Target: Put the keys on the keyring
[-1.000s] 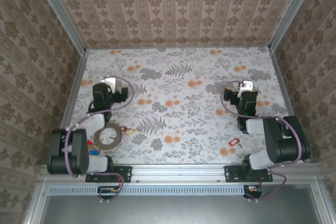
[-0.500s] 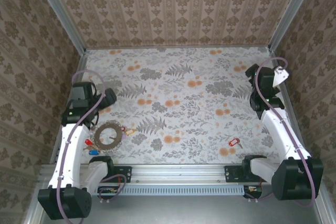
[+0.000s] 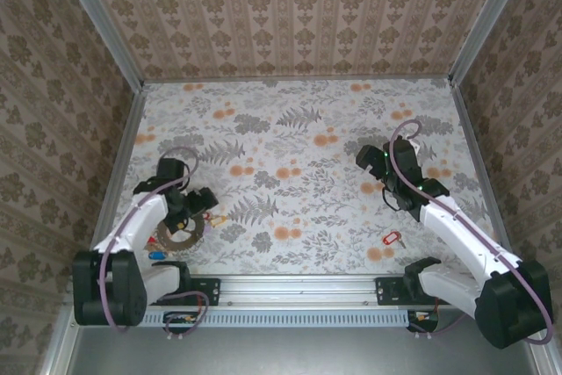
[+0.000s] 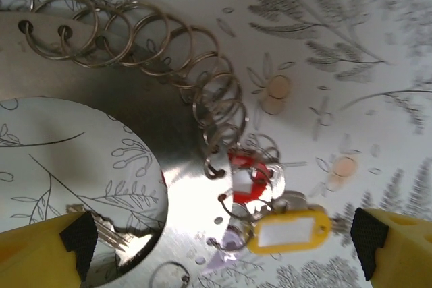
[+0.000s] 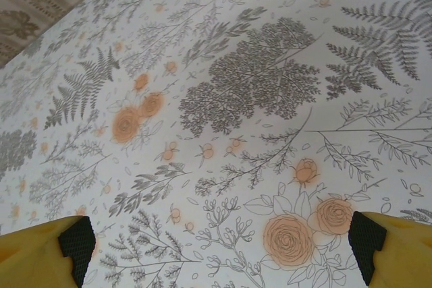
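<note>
The round flat metal keyring [image 4: 177, 141] gleams mirror-smooth, its wire loops [image 4: 202, 65] polished. The yellow plastic key tag [image 4: 290, 231] looks glossy. Matt black pads [image 4: 77, 247] tip my left pincer [image 4: 223, 242].

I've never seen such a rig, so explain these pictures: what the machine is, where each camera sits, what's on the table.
Two robot arms are bolted at a floral table's edge. One picture looks down from above; two come from wrist cameras. The left end effector hangs open over the keyring, with a red-tagged key and a yellow-tagged key at its edge. The right end effector is open above the table. A loose red-tagged key lies near the right arm's base. Nothing is held.
</note>
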You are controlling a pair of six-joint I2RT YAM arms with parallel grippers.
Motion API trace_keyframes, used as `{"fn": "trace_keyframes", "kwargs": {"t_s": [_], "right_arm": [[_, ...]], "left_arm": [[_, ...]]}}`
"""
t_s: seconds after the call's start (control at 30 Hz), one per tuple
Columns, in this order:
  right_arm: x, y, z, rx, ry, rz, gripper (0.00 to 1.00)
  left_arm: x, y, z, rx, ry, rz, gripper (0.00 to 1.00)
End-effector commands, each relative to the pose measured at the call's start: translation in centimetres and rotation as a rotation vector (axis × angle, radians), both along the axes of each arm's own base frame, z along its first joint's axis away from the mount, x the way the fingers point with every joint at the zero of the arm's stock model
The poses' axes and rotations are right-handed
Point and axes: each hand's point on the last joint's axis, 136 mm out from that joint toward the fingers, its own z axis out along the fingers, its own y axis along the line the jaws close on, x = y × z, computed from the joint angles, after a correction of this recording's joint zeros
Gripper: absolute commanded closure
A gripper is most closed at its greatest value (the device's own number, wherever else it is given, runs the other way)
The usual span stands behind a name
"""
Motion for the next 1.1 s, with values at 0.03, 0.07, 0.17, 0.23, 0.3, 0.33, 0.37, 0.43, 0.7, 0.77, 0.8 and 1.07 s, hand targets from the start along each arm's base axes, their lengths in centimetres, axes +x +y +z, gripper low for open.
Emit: {"fn": "trace_keyframes", "kwargs": {"t_s": [0.03,0.07,0.17,0.23,0.3,0.33,0.37,0.43,0.7,0.77,0.8,1.07], "right_arm": [[0.8,0.7,2.3,-0.009,-0.049,0.046,0.0],[0.9,0.7,2.3,-0.01,-0.048,0.045,0.0],[1.5,0.8,2.8,-0.001,-0.058,0.032,0.0],[1.7,0.7,2.8,0.003,-0.055,0.016,0.0],[1.8,0.5,2.5,0.004,-0.034,-0.005,0.0],[1.7,0.1,2.2,0.003,-0.009,-0.028,0.01],[1.6,-0.2,1.9,0.005,0.011,-0.047,0.0],[1.3,-0.9,1.1,0.027,0.064,-0.094,0.0],[-2.3,-2.9,0.7,0.132,0.295,-0.284,0.02],[-3.4,-3.4,0.1,0.185,0.332,-0.324,0.03],[-3.9,-3.7,-0.3,0.215,0.344,-0.348,0.04],[-5.1,-5.1,-0.7,0.183,0.317,-0.301,0.12]], "left_arm": [[0.5,0.0,-1.1,0.016,0.007,0.044,0.0],[1.0,-0.7,-1.1,-0.012,-0.008,0.026,0.0],[2.1,-2.9,-1.3,-0.051,-0.038,-0.055,0.0],[2.2,-4.3,-1.4,-0.065,-0.037,-0.105,0.0],[2.3,-5.7,-1.4,-0.085,-0.038,-0.142,0.0],[2.4,-6.4,-1.4,-0.089,-0.037,-0.165,0.0],[2.5,-7.1,-1.1,-0.091,-0.042,-0.189,0.0],[2.7,-9.0,-0.6,-0.1,-0.047,-0.255,0.0],[2.2,-19.8,0.2,-0.162,0.016,-0.565,0.0],[1.6,-22.8,0.3,-0.169,0.032,-0.654,0.0],[1.4,-24.5,0.6,-0.172,0.034,-0.7,0.01],[-4.7,-34.8,5.6,-0.437,0.084,-1.015,0.01]]}}
